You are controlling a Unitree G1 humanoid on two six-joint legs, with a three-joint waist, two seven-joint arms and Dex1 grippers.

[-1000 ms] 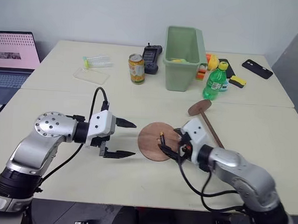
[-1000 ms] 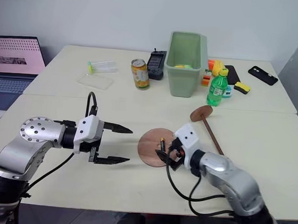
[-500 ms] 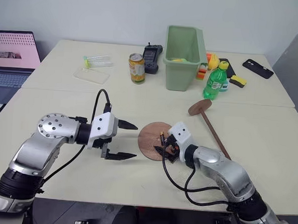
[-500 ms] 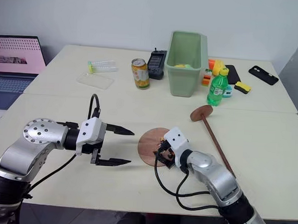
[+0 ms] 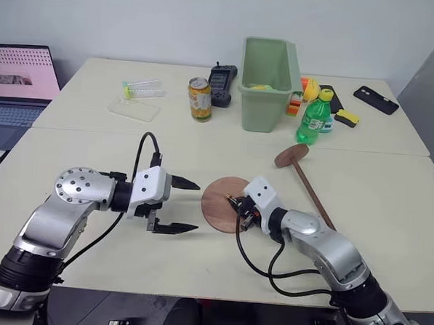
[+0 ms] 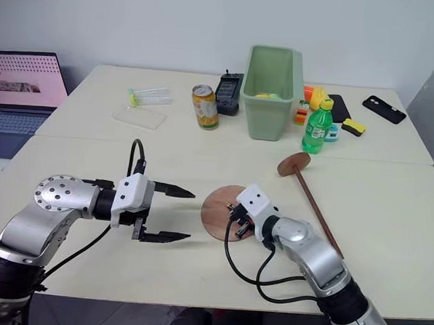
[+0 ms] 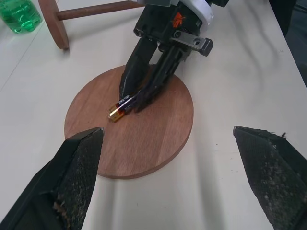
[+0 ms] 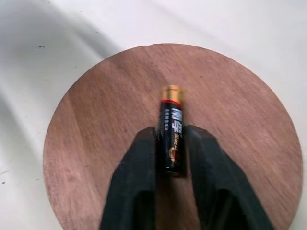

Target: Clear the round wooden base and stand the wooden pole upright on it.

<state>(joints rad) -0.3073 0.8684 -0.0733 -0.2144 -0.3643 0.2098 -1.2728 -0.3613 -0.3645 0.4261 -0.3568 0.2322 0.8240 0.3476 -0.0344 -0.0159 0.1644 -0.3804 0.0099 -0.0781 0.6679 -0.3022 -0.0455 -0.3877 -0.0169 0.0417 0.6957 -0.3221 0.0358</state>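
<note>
The round wooden base point(image 5: 216, 206) lies flat mid-table. On it rests a black and gold battery point(image 8: 171, 134), and my right gripper point(image 8: 171, 143) is shut on that battery, its two black fingers pressed against both sides; the left wrist view shows the same grip on the battery point(image 7: 123, 106). The wooden pole point(image 5: 307, 183) lies on the table to the right, its disc end point(image 5: 291, 155) toward the back. My left gripper point(image 5: 188, 205) hangs open just left of the base, fingers spread wide and pointing at it.
At the back stand a green bin point(image 5: 267, 74), a green bottle point(image 5: 314, 118), an orange can point(image 5: 199, 100), a black remote point(image 5: 222, 84), a clear plastic lid point(image 5: 134, 109) and a phone point(image 5: 375, 99). A laptop point(image 5: 18, 75) sits far left.
My right gripper slid in over the base and closed its fingers on the battery. The left gripper stayed where it was, open.
</note>
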